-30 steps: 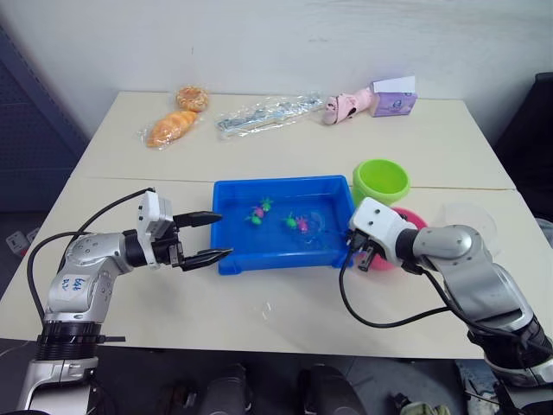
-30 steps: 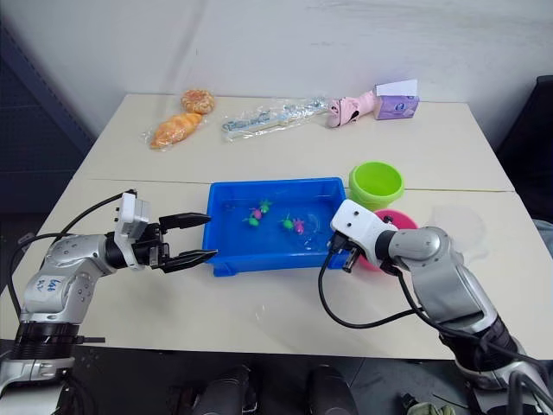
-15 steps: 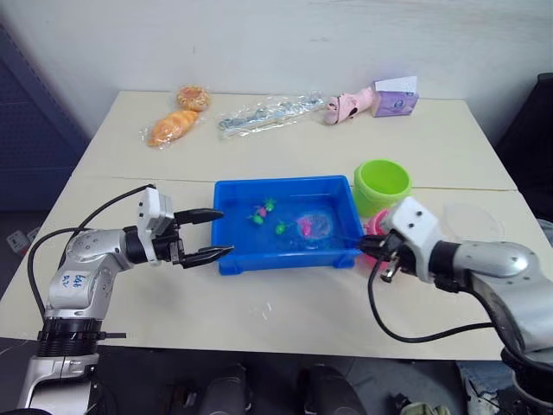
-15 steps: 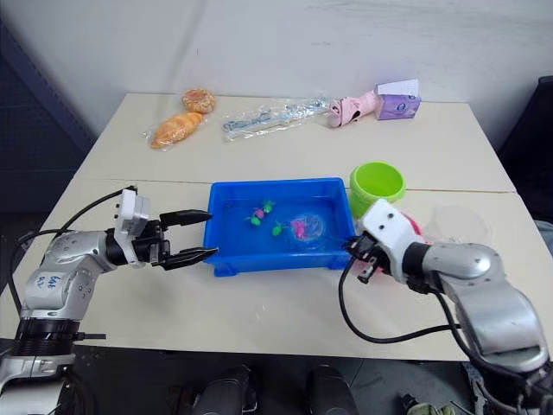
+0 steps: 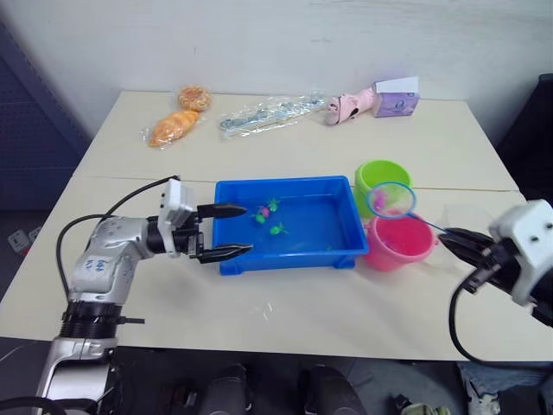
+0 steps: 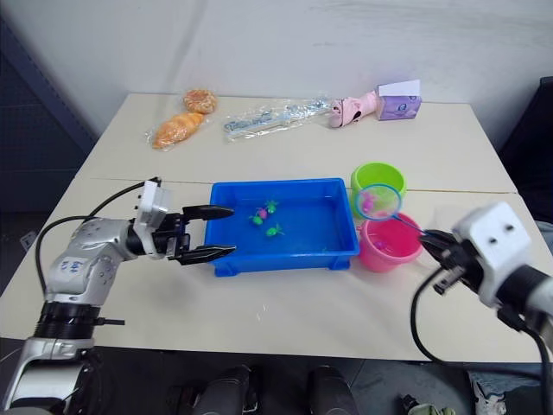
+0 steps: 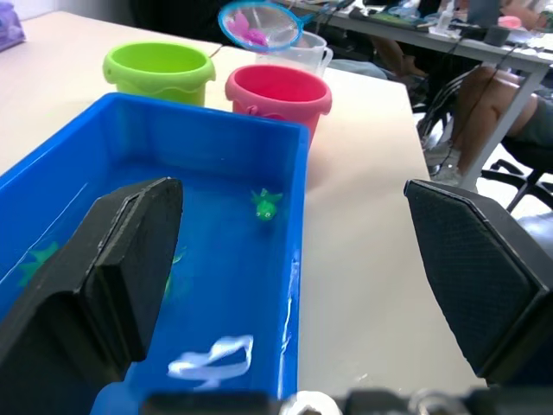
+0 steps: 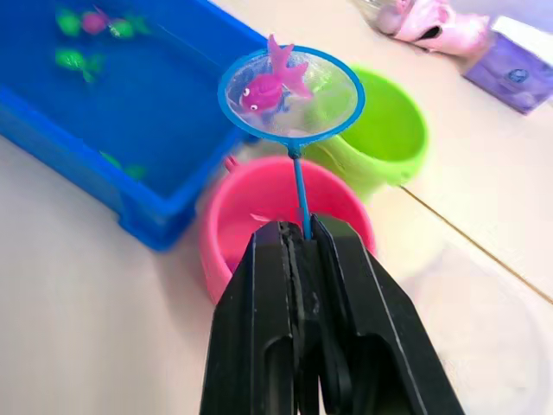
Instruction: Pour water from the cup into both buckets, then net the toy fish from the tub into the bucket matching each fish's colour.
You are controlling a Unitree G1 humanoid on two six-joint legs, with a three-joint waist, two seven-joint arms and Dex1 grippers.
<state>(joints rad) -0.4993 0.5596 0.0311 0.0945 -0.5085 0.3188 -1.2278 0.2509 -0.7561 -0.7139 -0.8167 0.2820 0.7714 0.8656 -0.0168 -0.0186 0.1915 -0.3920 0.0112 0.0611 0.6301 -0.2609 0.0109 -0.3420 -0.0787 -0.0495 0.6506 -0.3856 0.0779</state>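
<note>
Since 1 s ago I've pulled my R gripper [image 5: 460,241] back from the tub's near-right corner toward the table's right edge, and the net [image 5: 391,201] has come up out of the water w/ a pink fish [image 8: 270,85] in it. Eye views: net hoop hangs above the pink bucket [image 5: 397,244], just in front of the green bucket [image 6: 378,180]; blue tub [image 5: 226,226] sits mid-table w/ a few fish near its far-left part; clear cup [image 5: 467,216] is right of the pink bucket. L gripper [image 5: 232,231] hovers, fingers spread wide & empty, at the tub's left end. L wrist view: fingers [image 7: 130,251] wide apart, a green fish [image 7: 267,204] in the tub between them. R wrist view: fingers [image 8: 259,328] clamped tight on the net's thin handle.
</note>
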